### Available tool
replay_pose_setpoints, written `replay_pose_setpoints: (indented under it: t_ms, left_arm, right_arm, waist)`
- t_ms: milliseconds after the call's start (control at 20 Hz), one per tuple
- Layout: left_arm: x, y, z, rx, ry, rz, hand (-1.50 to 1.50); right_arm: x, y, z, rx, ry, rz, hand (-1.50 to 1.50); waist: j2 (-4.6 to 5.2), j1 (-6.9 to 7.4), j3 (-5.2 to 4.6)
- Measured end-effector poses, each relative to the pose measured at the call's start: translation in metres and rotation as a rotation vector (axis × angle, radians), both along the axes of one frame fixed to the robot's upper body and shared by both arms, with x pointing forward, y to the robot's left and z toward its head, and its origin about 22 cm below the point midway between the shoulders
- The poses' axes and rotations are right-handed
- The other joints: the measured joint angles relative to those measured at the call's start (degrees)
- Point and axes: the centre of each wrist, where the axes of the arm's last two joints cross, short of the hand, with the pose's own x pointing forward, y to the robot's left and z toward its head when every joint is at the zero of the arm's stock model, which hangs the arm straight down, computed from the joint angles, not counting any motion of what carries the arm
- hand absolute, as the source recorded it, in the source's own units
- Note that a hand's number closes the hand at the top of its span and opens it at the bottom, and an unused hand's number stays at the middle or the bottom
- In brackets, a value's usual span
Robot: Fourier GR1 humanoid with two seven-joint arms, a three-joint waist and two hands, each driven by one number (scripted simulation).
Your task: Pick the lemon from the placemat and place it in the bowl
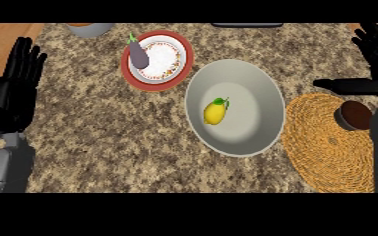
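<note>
A yellow lemon (214, 113) with a small green leaf lies inside the pale grey bowl (258, 87), left of its middle. To the bowl's right lies the round woven placemat (332, 150), with nothing yellow on it. My right hand (367, 45) is at the right edge, above the placemat, fingers straight and thumb stretched left, holding nothing. At the left edge my left hand (21, 82) rests open with fingers up, far from the bowl.
A red plate (186, 60) with a white patterned plate and a purple eggplant (137, 53) sits up-left of the bowl. A dark brown round object (355, 115) sits at the placemat's upper right. A grey pot (91, 28) shows at the counter's far edge.
</note>
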Motion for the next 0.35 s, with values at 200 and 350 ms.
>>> replay_pose_setpoints:
  t_ms: [200, 350]
  left_arm:
    - [0.004, -0.003, -0.001, 0.001, -0.005, -0.003, 0.0]
    - [0.006, 0.002, 0.001, 0.001, -0.006, -0.009, 0.0]
  right_arm:
    - [-0.006, -0.049, -0.001, 0.042, -0.02, -0.012, -1.5]
    - [-0.016, -0.09, -0.001, 0.063, -0.028, -0.005, -1.5]
  waist:
    - [0.09, 0.07, 0.01]
    - [0.21, 0.35, 0.03]
